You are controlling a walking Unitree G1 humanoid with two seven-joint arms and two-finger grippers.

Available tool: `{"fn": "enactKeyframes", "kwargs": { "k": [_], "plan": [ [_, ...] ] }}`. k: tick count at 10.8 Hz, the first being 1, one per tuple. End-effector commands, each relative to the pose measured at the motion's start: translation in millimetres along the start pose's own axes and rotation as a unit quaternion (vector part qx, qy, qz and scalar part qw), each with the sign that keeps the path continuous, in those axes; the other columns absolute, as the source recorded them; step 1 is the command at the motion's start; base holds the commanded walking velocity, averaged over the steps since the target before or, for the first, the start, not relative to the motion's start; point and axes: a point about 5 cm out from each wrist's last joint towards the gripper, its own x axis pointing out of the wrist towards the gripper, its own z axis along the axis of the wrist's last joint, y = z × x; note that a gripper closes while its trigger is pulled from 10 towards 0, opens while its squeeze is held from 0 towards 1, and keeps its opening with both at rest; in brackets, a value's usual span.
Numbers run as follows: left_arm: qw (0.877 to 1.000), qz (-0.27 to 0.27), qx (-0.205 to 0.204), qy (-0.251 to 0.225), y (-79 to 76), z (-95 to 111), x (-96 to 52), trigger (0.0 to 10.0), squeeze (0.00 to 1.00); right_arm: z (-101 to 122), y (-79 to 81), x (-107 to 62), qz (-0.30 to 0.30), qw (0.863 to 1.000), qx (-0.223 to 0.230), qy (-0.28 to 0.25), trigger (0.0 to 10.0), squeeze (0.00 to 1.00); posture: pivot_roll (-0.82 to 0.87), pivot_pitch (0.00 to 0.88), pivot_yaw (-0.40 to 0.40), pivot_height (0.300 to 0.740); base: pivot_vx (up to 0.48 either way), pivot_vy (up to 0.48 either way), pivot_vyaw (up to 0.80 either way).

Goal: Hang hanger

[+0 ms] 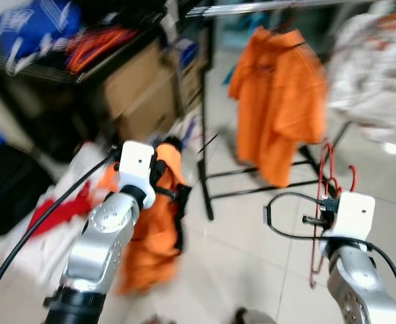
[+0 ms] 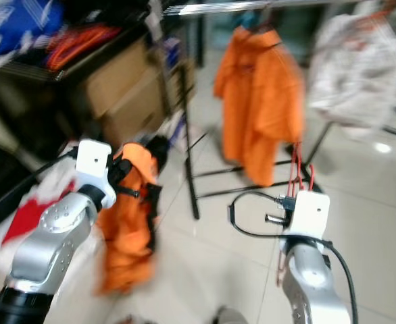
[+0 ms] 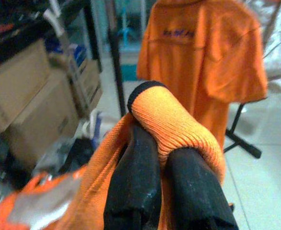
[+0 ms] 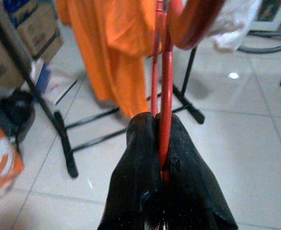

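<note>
My right gripper (image 4: 160, 139) is shut on a red wire hanger (image 1: 325, 196), which stands upright in front of me; its hook (image 4: 193, 21) curves above the fingers. My left gripper (image 3: 162, 158) is shut on the collar of an orange shirt (image 1: 156, 216), and the cloth hangs down below my left wrist. Ahead stands a black clothes rack with a silver rail (image 1: 252, 8). An orange shirt (image 1: 279, 101) hangs from that rail on its own hanger. Both head views are blurred.
The rack's black foot bars (image 1: 252, 182) lie on the pale tiled floor. Cardboard boxes (image 1: 147, 91) sit under a dark shelf holding folded clothes (image 1: 42, 30) at the left. White and red clothes (image 1: 42, 223) are piled on the floor by my left arm. White garments (image 1: 374, 67) hang at the right.
</note>
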Motion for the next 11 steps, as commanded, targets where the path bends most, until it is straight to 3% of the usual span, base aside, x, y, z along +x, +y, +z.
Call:
{"fn": "enactKeyframes", "kwargs": {
  "k": [1, 6, 7, 9, 11],
  "plan": [
    [1.000, 0.002, 0.014, -0.023, 4.7, 9, 3.1, 10.0, 0.00, 13, 0.4, 0.6, -0.008, 1.000, -0.004, -0.024, 10.0, 0.00, -0.09, 0.035, 0.100, 0.740, 0.394, 0.000, -0.80],
    [0.999, 0.047, 0.010, -0.024, 23.9, 0, -12.9, 10.0, 0.00, 66, 19.4, 11.5, 0.056, 0.991, -0.038, -0.120, 10.0, 0.00, -0.07, 0.036, 0.020, 0.740, 0.440, 0.000, -0.16],
    [0.998, 0.056, 0.010, -0.026, 26.2, 0, -14.8, 10.0, 0.00, 67, 21.7, 11.4, 0.063, 0.990, -0.038, -0.119, 10.0, 0.00, -0.07, 0.036, 0.013, 0.740, 0.480, 0.000, 0.00],
    [0.997, 0.062, 0.005, -0.035, 27.6, 4, -19.2, 10.0, 0.00, 69, 24.1, 12.4, 0.071, 0.990, -0.034, -0.118, 10.0, 0.00, -0.06, 0.037, 0.003, 0.740, 0.480, 0.000, -0.80],
    [0.998, 0.043, 0.008, -0.045, 22.0, 11, -14.1, 10.0, 0.00, 72, 21.8, 9.4, 0.063, 0.990, -0.027, -0.125, 10.0, 0.00, -0.07, 0.038, 0.019, 0.740, 0.480, 0.000, 0.00]
  ]
}}
